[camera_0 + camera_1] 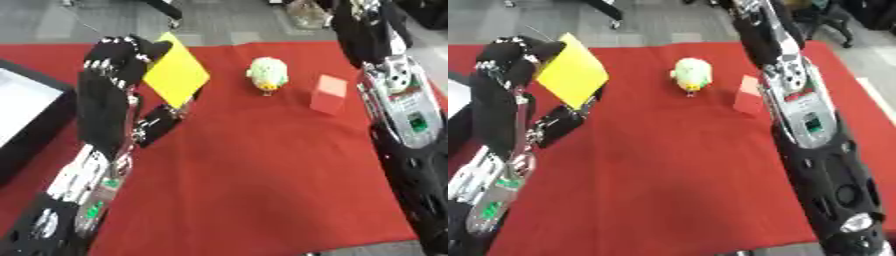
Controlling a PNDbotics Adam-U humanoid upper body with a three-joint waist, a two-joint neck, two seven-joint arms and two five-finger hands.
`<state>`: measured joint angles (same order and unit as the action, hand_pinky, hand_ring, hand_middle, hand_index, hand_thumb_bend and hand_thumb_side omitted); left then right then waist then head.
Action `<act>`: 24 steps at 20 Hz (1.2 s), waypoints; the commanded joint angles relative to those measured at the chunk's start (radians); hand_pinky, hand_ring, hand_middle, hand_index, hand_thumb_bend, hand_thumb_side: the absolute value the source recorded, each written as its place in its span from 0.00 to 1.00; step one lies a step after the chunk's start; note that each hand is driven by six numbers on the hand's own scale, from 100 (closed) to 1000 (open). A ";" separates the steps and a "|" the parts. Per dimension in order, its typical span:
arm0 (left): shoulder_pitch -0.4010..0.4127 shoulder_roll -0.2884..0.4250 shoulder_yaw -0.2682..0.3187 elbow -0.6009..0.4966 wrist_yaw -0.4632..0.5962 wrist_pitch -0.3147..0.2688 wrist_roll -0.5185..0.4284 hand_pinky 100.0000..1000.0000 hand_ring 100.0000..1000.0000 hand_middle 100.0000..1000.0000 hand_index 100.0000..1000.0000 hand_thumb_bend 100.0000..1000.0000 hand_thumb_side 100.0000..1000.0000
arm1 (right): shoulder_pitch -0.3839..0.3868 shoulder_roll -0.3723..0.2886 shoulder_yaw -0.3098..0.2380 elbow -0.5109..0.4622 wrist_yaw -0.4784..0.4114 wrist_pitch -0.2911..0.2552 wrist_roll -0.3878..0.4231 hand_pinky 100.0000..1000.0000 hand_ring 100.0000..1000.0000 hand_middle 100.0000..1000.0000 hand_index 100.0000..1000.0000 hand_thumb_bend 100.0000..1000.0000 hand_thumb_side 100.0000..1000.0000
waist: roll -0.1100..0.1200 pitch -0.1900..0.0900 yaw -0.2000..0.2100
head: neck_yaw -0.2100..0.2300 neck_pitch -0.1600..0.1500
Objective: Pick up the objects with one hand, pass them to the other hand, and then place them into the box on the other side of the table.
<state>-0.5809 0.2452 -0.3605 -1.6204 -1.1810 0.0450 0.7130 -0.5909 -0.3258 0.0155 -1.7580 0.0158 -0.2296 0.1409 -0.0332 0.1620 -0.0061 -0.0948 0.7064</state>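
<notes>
My left hand (114, 85), nearest, fingers and thumb pinched on yellow block (178, 75), held tilted above red cloth (262, 165). Box (31, 107) lies just left. Farther: toy (268, 74), red block (329, 94); right hand in view.

One yellow cube-shaped block (175, 72) is showing, pinched in the fingers (122, 52) of the one black left hand (109, 95) in view. One small white and green plush toy (268, 74) is sitting on the red-covered bench (262, 165), and one red cube-shaped block (329, 94) is sitting near it. One black box with a pale inside (26, 105) is lying at the bench's left edge. Two black and silver robot arms are reaching in.
</notes>
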 commanded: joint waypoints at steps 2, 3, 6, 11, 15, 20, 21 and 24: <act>-0.001 0.143 0.095 -0.008 0.068 0.150 -0.165 0.57 0.44 0.46 0.60 0.21 0.20 | 0.035 -0.050 -0.037 -0.006 0.042 0.005 -0.023 0.75 0.57 0.69 0.87 0.00 1.00 | 0.020 -0.024 0.001 | 0.095 -0.042; 0.000 0.179 0.114 -0.004 0.097 0.190 -0.221 0.59 0.46 0.47 0.63 0.24 0.23 | 0.050 -0.051 -0.040 -0.002 0.049 0.007 -0.023 0.75 0.57 0.69 0.87 0.00 1.00 | 0.027 -0.026 0.000 | 0.122 -0.049; -0.002 0.293 0.160 0.045 0.179 0.284 -0.431 0.63 0.49 0.51 0.67 0.31 0.37 | 0.090 -0.050 -0.047 0.012 0.057 0.013 -0.021 0.74 0.56 0.68 0.86 0.00 1.00 | 0.045 -0.037 -0.004 | 0.181 -0.057; -0.045 0.422 0.204 0.188 0.200 0.316 -0.774 0.68 0.55 0.56 0.71 0.40 0.50 | 0.127 -0.049 -0.049 0.026 0.057 0.019 -0.015 0.74 0.56 0.68 0.86 0.00 1.00 | 0.059 -0.059 -0.012 | 0.242 -0.046; -0.088 0.453 0.219 0.352 0.103 0.265 -0.981 0.74 0.63 0.65 0.79 0.55 0.57 | 0.141 -0.048 -0.046 0.033 0.055 0.018 -0.008 0.74 0.56 0.68 0.86 0.00 1.00 | 0.061 -0.071 -0.019 | 0.281 -0.039; -0.126 0.438 0.247 0.515 -0.054 0.232 -1.079 0.79 0.73 0.76 0.91 0.84 0.73 | 0.147 -0.045 -0.044 0.040 0.052 0.016 -0.001 0.74 0.55 0.67 0.86 0.00 1.00 | 0.059 -0.075 -0.026 | 0.298 -0.040; -0.130 0.437 0.254 0.532 -0.078 0.232 -1.088 0.81 0.75 0.79 0.93 0.90 0.76 | 0.148 -0.045 -0.044 0.041 0.052 0.017 0.000 0.74 0.55 0.67 0.86 0.00 1.00 | 0.059 -0.074 -0.027 | 0.297 -0.041; -0.139 0.441 0.273 0.538 -0.125 0.240 -1.093 0.80 0.74 0.79 0.93 0.96 0.78 | 0.149 -0.044 -0.045 0.043 0.051 0.017 0.002 0.74 0.55 0.66 0.86 0.00 1.00 | 0.060 -0.073 -0.028 | 0.293 -0.041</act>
<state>-0.6957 0.6552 -0.1072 -1.0795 -1.2819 0.2831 -0.3737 -0.4311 -0.3509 -0.0240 -1.7072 0.0691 -0.2116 0.1409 0.0260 0.1052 -0.0339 0.1975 0.6668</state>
